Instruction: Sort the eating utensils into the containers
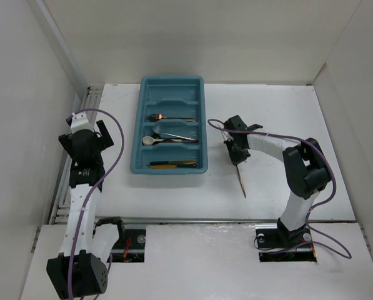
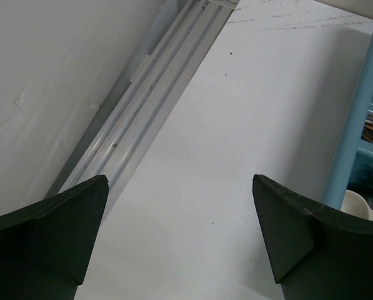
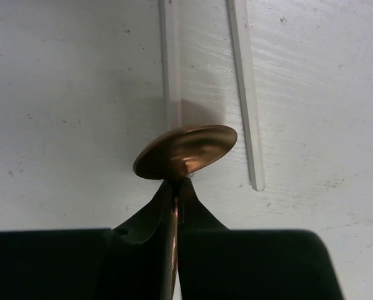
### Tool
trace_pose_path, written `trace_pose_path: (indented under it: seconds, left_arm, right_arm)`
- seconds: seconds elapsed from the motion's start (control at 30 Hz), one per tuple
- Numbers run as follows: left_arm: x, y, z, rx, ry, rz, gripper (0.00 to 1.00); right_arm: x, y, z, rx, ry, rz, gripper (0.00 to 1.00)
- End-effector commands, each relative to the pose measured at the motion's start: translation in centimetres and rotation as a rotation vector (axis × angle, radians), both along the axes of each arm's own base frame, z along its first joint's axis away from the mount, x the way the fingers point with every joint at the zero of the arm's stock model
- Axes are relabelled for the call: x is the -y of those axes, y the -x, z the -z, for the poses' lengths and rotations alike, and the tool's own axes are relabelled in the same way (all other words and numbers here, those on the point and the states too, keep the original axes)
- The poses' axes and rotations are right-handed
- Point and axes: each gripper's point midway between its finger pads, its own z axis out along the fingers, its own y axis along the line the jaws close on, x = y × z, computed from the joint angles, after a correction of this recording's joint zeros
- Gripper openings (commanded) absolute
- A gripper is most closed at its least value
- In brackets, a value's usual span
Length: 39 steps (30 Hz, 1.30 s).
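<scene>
Copper spoon (image 3: 186, 152): long axis runs near-to-far on the right half of the worktop (image 1: 267, 106). The bowl is at the far end and the handle tip points to the near edge, angled a bit right. The spoon sits just right of the tray (image 1: 171, 80), not touching it. The right jaws are clenched on the neck just behind the bowl. In the wrist view the bowl is tilted, one edge up, with its shadow on the worktop behind it. Cannot tell if the handle tip touches the worktop.

Right arm (image 1: 302, 169): base at near right, elbow bent out to the right, forearm reaching left and far toward the tray's right side, wrist turned down over the spoon. Two pale slim sticks (image 3: 245, 94) lie parallel on the worktop beyond the bowl (what they are is unclear).

Left arm (image 1: 80, 187): stretched along the left edge of the worktop, wrist level with the tray's middle and apart from it. The left jaws are spread wide with nothing between them, above bare worktop. The wrist view shows a metal rail (image 2: 142, 94) at left and the tray wall at right.

Tray slots run crosswise. A copper fork (image 1: 167, 117) lies in the second slot from the far end, silver pieces (image 1: 174, 135) in the third, dark and gold pieces (image 1: 172, 164) in the nearest. All lie left-right along their slots
</scene>
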Motion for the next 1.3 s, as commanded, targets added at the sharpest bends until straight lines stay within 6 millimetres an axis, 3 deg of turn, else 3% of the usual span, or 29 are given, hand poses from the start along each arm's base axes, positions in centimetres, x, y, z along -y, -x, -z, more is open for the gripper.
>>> trace_pose_path:
  seconds: [0.0, 0.2, 0.23, 0.5, 0.73, 0.83, 1.0, 1.07, 1.17, 1.2, 1.27]
  left_arm:
    - [-0.6, 0.2, -1.3, 0.043, -0.028, -0.025, 1.0]
    - [-0.6, 0.2, -0.9, 0.043, -0.028, -0.025, 1.0]
    - [-0.6, 0.2, -0.9, 0.043, -0.028, -0.025, 1.0]
    - [-0.7, 0.1, -1.1, 0.052, -0.029, -0.026, 1.0]
    - [-0.5, 0.0, -1.1, 0.052, -0.026, -0.017, 1.0]
    - [-0.5, 0.1, -1.3, 0.061, -0.027, -0.017, 1.0]
    - [-0.5, 0.2, -0.9, 0.052, -0.026, -0.017, 1.0]
    - [-0.3, 0.1, -0.9, 0.053, -0.023, -0.008, 1.0]
    - [-0.2, 0.0, -1.3, 0.062, -0.022, 0.001, 1.0]
    - [-0.2, 0.0, -1.3, 0.062, -0.022, 0.001, 1.0]
    - [-0.2, -0.1, -1.5, 0.071, -0.023, 0.001, 1.0]
  right_arm:
    - [1.6, 0.3, 0.2, -0.018, 0.066, 0.016, 0.0]
    - [1.1, 0.6, -1.1, -0.019, 0.031, -0.034, 0.04]
    - [1.2, 0.8, -1.2, -0.016, 0.029, -0.034, 0.0]
    - [1.1, 0.5, -4.1, 0.064, -0.008, -0.032, 0.0]
    - [0.2, -0.2, -4.6, 0.111, -0.04, -0.044, 0.03]
    - [0.0, -0.2, -3.5, 0.086, -0.039, -0.047, 0.06]
    - [-1.2, 1.1, 0.3, -0.032, -0.005, -0.09, 0.07]
    - [-1.9, 1.2, 0.6, -0.03, -0.006, -0.11, 0.1]
    - [-1.8, 1.9, 1.2, -0.049, -0.015, -0.092, 0.22]
    - [-1.7, 2.2, 1.5, -0.053, -0.013, -0.092, 0.32]
    - [-1.4, 2.7, 1.1, -0.059, -0.01, -0.092, 0.39]
